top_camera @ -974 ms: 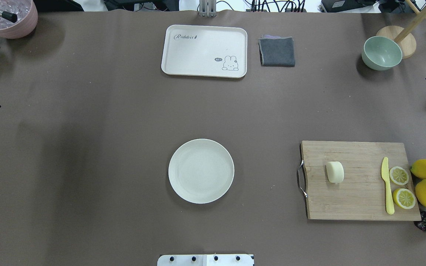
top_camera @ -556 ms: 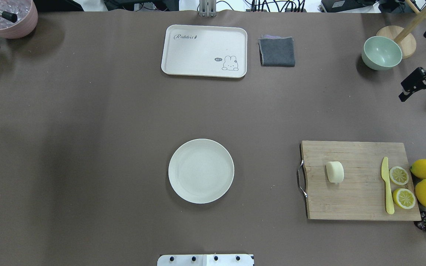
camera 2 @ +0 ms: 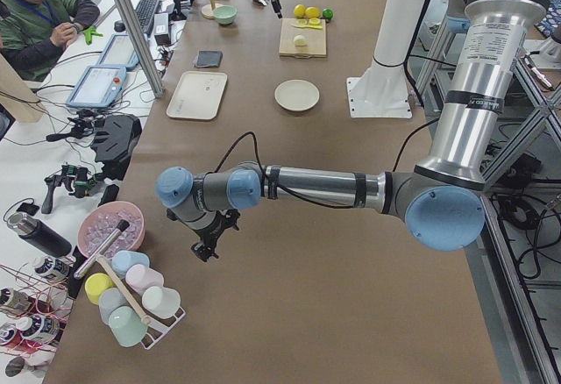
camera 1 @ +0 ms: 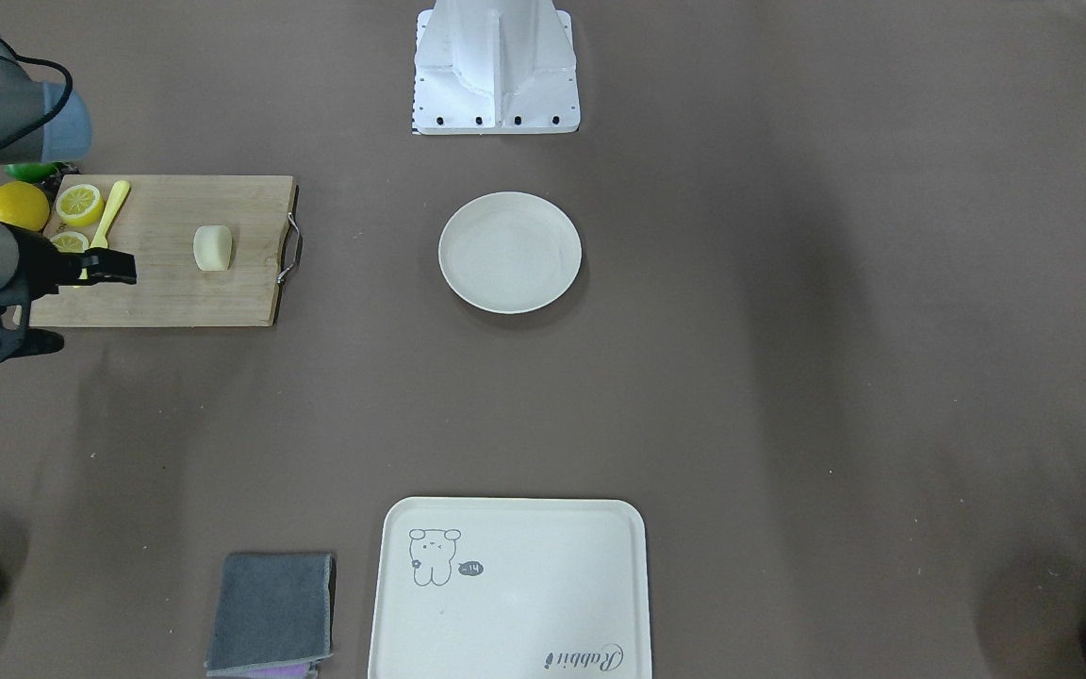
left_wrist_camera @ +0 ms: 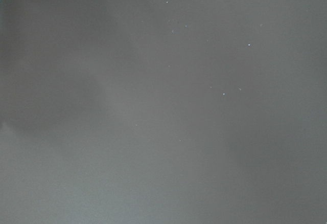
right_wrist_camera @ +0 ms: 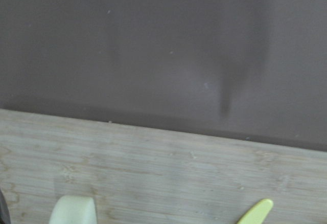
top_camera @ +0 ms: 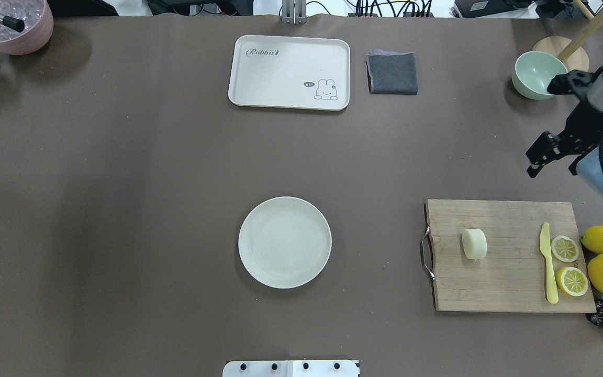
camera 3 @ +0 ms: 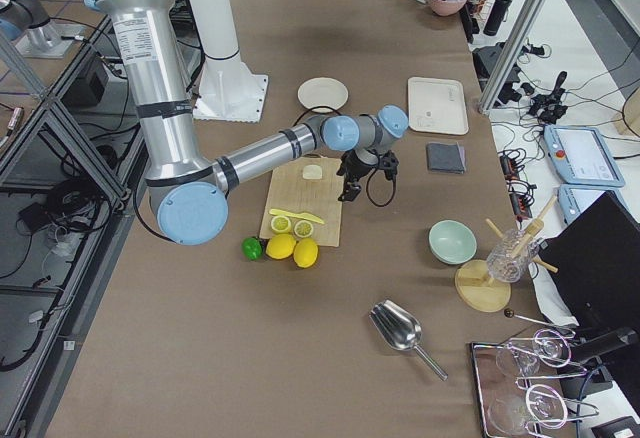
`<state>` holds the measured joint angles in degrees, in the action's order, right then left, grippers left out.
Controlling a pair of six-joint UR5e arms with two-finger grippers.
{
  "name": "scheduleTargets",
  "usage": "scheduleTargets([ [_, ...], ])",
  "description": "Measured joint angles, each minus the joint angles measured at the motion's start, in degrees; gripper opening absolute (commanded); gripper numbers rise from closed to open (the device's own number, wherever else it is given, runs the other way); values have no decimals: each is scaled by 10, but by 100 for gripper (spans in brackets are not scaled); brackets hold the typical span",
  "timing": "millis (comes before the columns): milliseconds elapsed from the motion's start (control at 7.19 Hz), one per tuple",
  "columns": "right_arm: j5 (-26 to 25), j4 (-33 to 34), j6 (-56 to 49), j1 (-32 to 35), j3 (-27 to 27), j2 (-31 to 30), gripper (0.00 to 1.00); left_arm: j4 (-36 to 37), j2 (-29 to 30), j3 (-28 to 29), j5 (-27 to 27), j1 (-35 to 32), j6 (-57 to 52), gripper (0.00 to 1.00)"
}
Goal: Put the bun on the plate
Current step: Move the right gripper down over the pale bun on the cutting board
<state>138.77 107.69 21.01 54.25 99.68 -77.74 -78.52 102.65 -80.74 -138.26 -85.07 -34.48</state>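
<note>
Black right hand (top_camera: 532, 167) empty, clear of bun (top_camera: 474, 244); opening unclear.

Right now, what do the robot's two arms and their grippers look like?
Both the left arm and the right arm are round silver metal tubes with black bands, dark grey joints and light blue end caps. A black cable loops along each near the wrist. The left gripper and the right gripper are black, angular and slim. I see no readable markings.

Overhead looking down from behind, front camera opposite, both share plate (top_camera: 284, 242), wrist views close
</note>
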Motion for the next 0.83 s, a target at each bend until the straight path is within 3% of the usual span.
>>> scheduleTargets([
  [278,22,2,24,-48,-4,2,100,1,-1,-3,0,0,0,97],
  [695,64,5,44,-61,-7,3,100,1,-5,-1,0,1,-1,97],
  [834,69,3,65,-70,-8,7,90,0,-6,0,0,2,-1,97],
])
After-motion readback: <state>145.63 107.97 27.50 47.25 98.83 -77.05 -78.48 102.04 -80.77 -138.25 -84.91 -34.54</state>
